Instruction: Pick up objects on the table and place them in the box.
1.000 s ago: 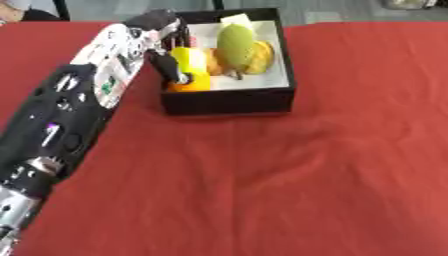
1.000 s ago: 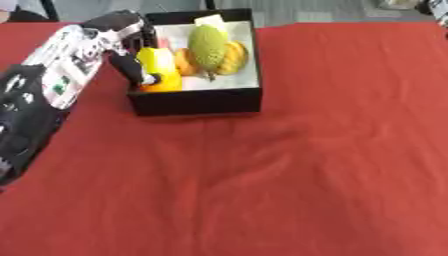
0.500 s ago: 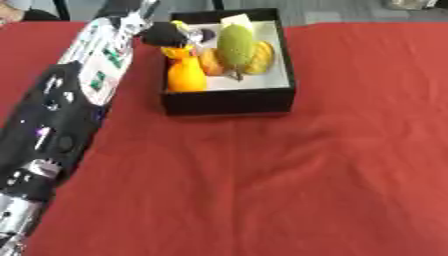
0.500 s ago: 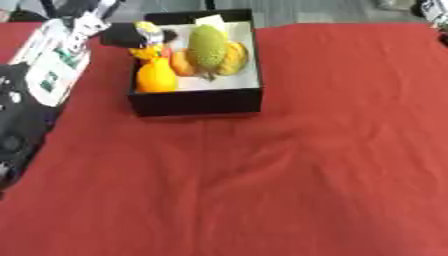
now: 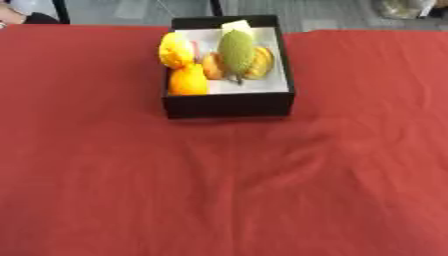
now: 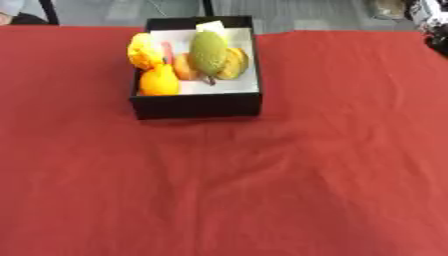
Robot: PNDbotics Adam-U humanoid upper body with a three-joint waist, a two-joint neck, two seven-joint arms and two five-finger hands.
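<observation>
A black box (image 5: 229, 105) with a white inside stands on the red tablecloth (image 5: 227, 190) near the far edge. Inside it lie a yellow object (image 5: 175, 49) at the left, an orange fruit (image 5: 188, 82) in front of that, and a green oblong fruit (image 5: 236, 50) in the middle with orange and yellow pieces (image 5: 261, 62) beside it. My left hand shows in neither view. A black-and-silver part of my right arm or hand (image 6: 430, 22) pokes in at the upper right edge of the right eye view, well away from the box.
The red cloth covers the whole table, with soft wrinkles (image 5: 306, 135) in front of the box. Beyond the far edge are grey floor and dark furniture legs (image 5: 59, 10).
My left arm, which reached over the box's left side with the yellow object, has pulled back out of view. The yellow object now lies in the box.
</observation>
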